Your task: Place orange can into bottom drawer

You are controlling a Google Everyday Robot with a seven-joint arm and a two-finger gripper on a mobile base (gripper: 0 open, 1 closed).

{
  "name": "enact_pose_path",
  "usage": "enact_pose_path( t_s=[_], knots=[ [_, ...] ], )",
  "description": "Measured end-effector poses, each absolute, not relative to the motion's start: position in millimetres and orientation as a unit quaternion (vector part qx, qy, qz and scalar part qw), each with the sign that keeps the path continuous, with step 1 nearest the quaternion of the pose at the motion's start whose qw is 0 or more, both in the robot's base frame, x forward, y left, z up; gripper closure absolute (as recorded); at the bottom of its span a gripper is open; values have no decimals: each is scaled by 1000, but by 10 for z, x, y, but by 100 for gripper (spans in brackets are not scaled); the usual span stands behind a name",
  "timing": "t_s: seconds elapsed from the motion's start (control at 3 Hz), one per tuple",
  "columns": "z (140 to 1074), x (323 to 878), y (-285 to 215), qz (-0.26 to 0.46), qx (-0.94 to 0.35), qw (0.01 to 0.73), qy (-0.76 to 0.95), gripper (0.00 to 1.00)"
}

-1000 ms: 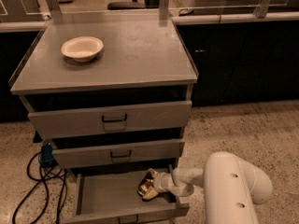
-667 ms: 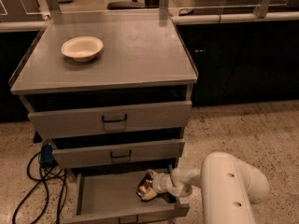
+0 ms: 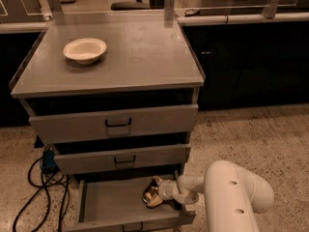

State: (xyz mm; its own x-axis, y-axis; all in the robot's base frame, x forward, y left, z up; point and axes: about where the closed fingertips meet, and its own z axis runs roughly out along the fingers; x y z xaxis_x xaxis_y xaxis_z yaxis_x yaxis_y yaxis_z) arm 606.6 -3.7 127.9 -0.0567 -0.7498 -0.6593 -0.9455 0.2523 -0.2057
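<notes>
At lower centre we see our gripper (image 3: 155,192) inside the open bottom drawer (image 3: 104,204), its jaws starting to open around the orange can (image 3: 150,196).

The small shiny orange-gold metal can (image 3: 150,196) sat tilted at the tip of the white end effector (image 3: 155,192), which reached in from the right. It was over the right part of the lowest grey metal drawer (image 3: 111,203), a wide shallow tray that stood pulled open toward the near side.
</notes>
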Motion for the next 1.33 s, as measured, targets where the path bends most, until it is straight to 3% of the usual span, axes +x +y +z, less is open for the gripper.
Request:
enact_pose_path(
  t_s=[1.0,1.33],
  knots=[
    [1279,6066,-36,142,-595,344,713,11],
    [1279,6065,-35,143,-595,344,713,0]
  ],
)
